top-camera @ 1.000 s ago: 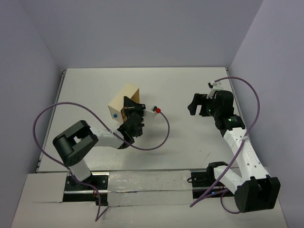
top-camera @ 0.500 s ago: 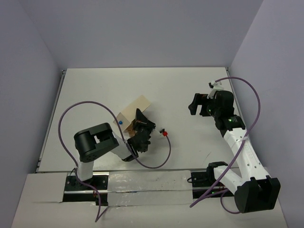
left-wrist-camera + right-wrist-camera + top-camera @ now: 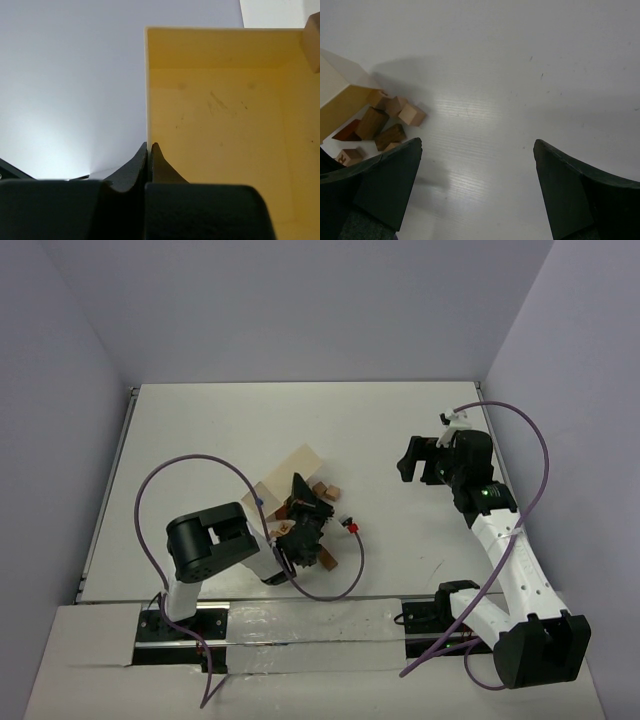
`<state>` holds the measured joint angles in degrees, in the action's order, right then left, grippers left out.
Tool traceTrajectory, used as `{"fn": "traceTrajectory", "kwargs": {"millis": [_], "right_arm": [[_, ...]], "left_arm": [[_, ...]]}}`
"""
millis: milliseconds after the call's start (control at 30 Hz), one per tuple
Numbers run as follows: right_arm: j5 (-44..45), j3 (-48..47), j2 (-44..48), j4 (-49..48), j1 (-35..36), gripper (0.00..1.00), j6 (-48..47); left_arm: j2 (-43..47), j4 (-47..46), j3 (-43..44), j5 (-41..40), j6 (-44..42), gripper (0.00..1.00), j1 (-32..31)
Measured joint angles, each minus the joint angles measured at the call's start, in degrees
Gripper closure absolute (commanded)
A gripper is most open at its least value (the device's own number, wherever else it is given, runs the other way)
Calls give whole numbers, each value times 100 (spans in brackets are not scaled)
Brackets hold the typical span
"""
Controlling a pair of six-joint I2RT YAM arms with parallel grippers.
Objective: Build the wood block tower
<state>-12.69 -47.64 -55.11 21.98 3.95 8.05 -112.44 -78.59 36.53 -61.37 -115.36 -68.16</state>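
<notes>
My left gripper (image 3: 150,145) is shut on the thin side wall of the pale wooden box (image 3: 220,110), and in the top view the left gripper (image 3: 297,515) holds the box (image 3: 298,466) tipped over at centre left. Several small brown wood blocks (image 3: 323,488) lie loose on the table beside the box mouth, and another block (image 3: 326,560) lies nearer the arm's base. The right wrist view shows the same wood blocks (image 3: 382,125) spilled next to the box (image 3: 340,95). My right gripper (image 3: 477,150) hangs open over bare table, well to the right of them. No tower is in view.
The white table (image 3: 400,420) is walled by grey panels on three sides. A purple cable (image 3: 345,560) with a red tip loops across the table beside the left arm. The right arm (image 3: 500,540) stands along the right side.
The left arm has pulled the box nearer its base and tipped it over, and blocks have spilled onto the table. The right arm has not moved.
</notes>
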Motion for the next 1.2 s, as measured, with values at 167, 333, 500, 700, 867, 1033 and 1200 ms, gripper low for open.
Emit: {"fn": "traceTrajectory", "kwargs": {"millis": [167,333,500,700,867,1033,1200], "right_arm": [[0,-26,0,-1,0,0,0],[-2,-36,0,0,0,0,0],[-3,-37,0,0,0,0,0],[-11,-37,0,4,0,0,0],[-29,-41,-25,10,0,0,2],[-39,-79,-77,15,0,0,3],[-68,-92,-146,21,0,0,4]], "left_arm": [[6,67,149,59,26,100,144],[162,299,350,152,76,100,539],[903,481,722,-33,480,100,1050],[2279,3443,1826,-319,3488,100,1404],[2659,6998,3100,263,6636,100,1655],[3019,9038,3118,988,8431,100,1843],[3114,10345,3286,2270,9733,100,2495]]}}
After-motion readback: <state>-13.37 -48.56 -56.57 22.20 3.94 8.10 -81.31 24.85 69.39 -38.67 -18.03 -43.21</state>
